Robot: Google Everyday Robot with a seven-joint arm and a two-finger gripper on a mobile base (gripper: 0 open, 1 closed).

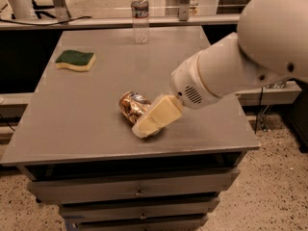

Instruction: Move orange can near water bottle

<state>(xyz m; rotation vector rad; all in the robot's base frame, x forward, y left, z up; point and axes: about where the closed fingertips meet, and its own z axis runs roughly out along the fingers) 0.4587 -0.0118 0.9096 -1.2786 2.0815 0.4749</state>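
The orange can (131, 107) lies on its side near the front middle of the grey table (86, 124), patterned gold-brown with a shiny end. My gripper (150, 121) comes in from the right on a white arm and sits over the can's right end, hiding that part of it. The water bottle (140, 14) stands upright at the table's far edge, well behind the can, clear with a white cap and dark label band.
A green-and-yellow sponge (75, 60) lies at the table's left rear. Drawers (134, 191) run below the table front. My arm's large white housing (250, 52) fills the upper right. A counter edge runs behind the table.
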